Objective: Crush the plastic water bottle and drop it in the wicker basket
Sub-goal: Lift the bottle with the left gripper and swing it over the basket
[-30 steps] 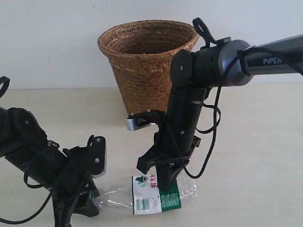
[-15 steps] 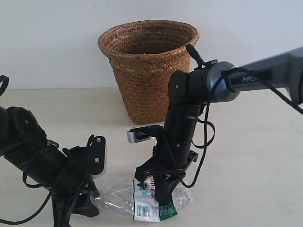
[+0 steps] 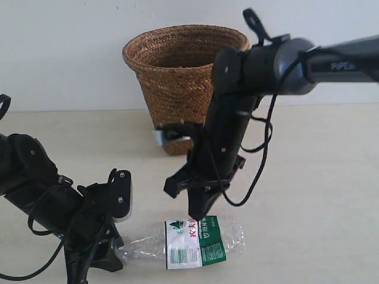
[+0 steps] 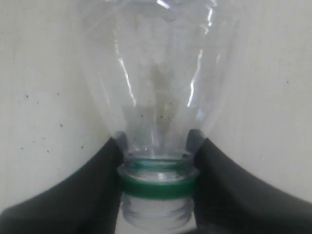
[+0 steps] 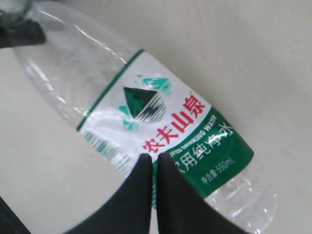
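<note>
Bottle (image 4: 156,87) neck between left fingers (image 4: 73,200), wrist view only

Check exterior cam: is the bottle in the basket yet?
No, the bottle lies on its side on the table in front of the basket, its neck clamped in the left gripper.
</note>
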You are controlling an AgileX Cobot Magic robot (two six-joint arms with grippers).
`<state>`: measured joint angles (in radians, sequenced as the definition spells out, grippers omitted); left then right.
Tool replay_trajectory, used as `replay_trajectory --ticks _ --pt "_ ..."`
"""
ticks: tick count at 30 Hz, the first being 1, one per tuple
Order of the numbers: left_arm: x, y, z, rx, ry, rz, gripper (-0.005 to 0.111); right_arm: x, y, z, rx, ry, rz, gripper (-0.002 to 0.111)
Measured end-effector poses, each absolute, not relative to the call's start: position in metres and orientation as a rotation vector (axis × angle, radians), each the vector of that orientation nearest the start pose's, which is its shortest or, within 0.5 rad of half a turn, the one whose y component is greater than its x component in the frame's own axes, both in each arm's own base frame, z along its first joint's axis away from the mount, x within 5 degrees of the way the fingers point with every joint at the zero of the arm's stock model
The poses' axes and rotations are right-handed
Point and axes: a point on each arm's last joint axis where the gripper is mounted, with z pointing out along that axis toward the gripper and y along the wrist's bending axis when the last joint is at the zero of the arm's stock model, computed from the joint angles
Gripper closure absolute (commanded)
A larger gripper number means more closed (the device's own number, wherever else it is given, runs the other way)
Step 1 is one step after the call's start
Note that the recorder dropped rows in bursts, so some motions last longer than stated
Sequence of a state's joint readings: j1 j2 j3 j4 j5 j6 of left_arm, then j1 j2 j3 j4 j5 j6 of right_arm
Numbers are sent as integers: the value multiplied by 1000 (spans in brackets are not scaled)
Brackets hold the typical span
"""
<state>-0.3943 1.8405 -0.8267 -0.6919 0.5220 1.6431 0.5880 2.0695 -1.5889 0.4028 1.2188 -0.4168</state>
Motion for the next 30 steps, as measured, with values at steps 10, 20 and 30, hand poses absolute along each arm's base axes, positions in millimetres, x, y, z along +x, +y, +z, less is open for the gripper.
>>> replay_trajectory --ticks 10,20,30 --pt "267 -148 135 1877 2048 -401 102 308 192 312 -1159 2581 555 108" --pt "279 -160 239 1804 1802 -383 102 311 28 290 -515 2820 411 108" --pt "404 -172 355 1161 1605 -20 16 314 26 273 -433 2744 509 108"
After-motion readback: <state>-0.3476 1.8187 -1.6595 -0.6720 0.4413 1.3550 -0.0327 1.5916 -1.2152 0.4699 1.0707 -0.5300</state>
